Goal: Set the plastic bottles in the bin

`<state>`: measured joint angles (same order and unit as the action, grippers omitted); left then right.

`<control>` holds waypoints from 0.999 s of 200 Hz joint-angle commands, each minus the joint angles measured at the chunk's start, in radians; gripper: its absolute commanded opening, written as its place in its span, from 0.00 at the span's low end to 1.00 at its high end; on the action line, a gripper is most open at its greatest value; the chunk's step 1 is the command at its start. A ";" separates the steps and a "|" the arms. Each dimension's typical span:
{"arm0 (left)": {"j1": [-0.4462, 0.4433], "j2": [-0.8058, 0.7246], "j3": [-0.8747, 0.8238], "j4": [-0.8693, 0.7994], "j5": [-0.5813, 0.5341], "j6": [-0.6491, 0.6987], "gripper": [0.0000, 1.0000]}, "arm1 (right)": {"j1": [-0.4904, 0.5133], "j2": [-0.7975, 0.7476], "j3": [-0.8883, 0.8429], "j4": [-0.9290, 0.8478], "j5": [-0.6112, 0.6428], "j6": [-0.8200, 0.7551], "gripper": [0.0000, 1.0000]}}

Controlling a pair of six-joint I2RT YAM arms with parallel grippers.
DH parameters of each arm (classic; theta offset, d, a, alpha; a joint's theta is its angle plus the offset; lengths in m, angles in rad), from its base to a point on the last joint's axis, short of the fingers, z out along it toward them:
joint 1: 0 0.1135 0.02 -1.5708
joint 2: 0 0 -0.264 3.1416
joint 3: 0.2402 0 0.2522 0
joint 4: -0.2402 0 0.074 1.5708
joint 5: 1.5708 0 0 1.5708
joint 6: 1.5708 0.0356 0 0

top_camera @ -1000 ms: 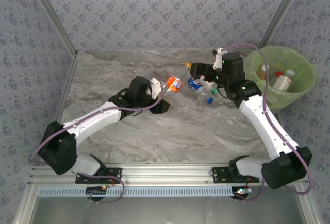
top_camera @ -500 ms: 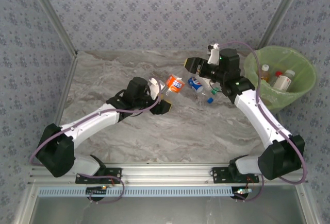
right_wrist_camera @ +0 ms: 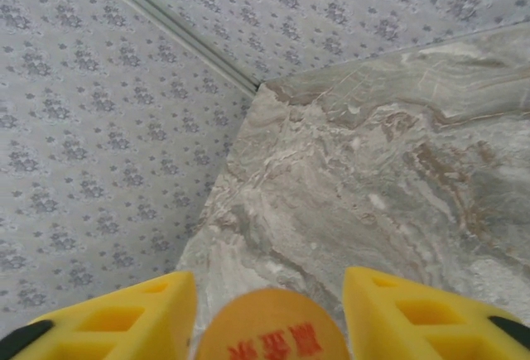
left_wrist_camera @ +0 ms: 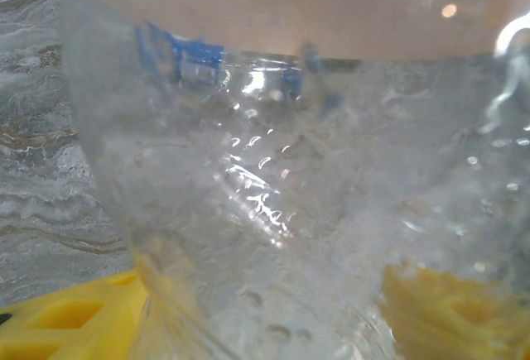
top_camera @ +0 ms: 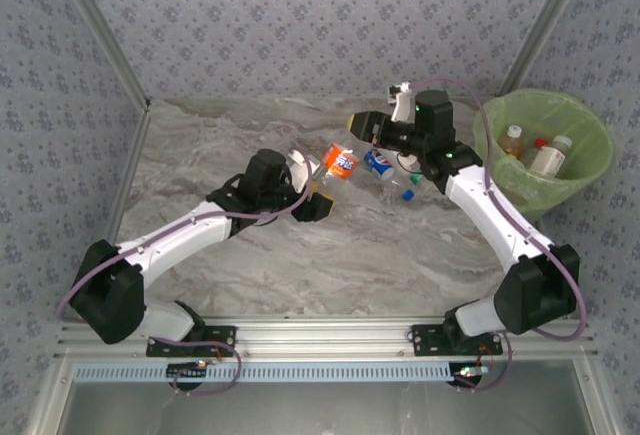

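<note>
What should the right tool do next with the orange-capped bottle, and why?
Probably carry it rightward over the bin: the right tool holds the orange-capped bottle, the bin stands open to its right, and other bottles already lie in it.

Setup sits in a little booth with grey-blue flowery wallpaper walls (top_camera: 300, 25), silver metal struts (top_camera: 108, 35) in the corners, a grey marble-look tabletop (top_camera: 350, 255) and an aluminium rail (top_camera: 330, 335) along the near edge, all pretty evenly lit.
</note>
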<state>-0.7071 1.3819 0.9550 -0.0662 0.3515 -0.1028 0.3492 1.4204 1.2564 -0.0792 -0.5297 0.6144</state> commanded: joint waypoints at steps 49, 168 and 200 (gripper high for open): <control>0.004 -0.029 -0.010 0.075 0.002 -0.017 0.01 | 0.010 0.003 0.040 -0.019 -0.026 -0.051 0.05; 0.098 -0.153 -0.130 0.238 0.107 -0.135 0.99 | -0.047 -0.110 0.010 -0.134 0.150 -0.118 0.00; 0.110 -0.194 -0.156 0.209 0.000 -0.135 0.99 | -0.083 -0.166 -0.006 -0.194 0.217 -0.155 0.00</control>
<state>-0.6075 1.2285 0.8188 0.1173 0.4072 -0.2199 0.2897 1.3132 1.2667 -0.2100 -0.3897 0.5106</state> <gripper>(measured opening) 0.992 0.349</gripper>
